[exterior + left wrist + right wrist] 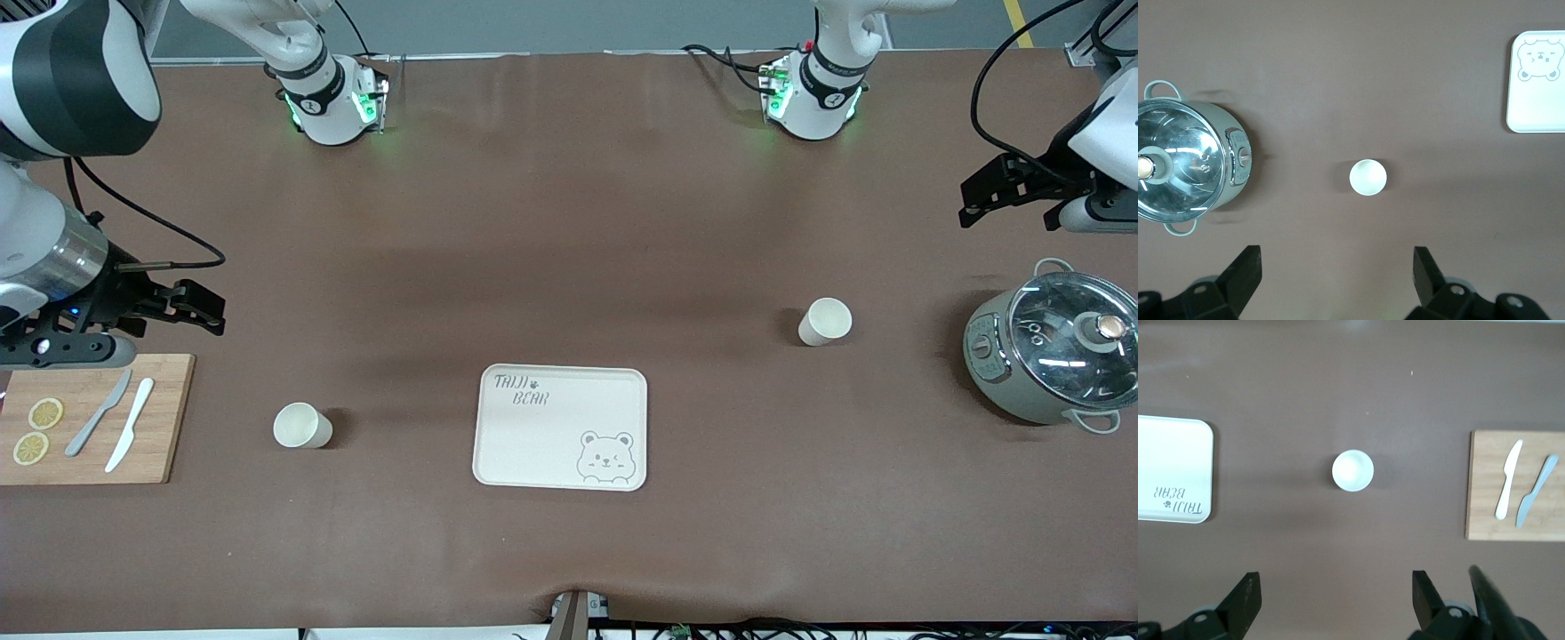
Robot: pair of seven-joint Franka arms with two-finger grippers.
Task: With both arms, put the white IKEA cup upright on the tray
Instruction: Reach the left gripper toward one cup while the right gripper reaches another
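Both arms run off the edges of the front view, so only their forearms and grippers show. The right gripper [209, 313] hangs above the table just past the wooden cutting board [169, 418], which is itself cut off at the frame edge; its fingers [1245, 600] are spread wide with nothing between them. The left gripper [973, 203] hovers above the bare table near the lidded cooking pot [1053, 351], likewise released, fingers [1248, 270] apart and empty.

Two white cups stand upright on the brown tabletop. One cup [302, 425] sits between the cutting board and the tray [560, 427], well apart from both. The second cup [825, 321] sits between the tray and the pot, farther from the front camera than the tray. The tray is bare, showing its bear drawing and lettering.

On the board lie two lemon slices [37, 431], a grey knife [100, 412] and a white knife [130, 424]. Open tabletop surrounds each cup on all sides
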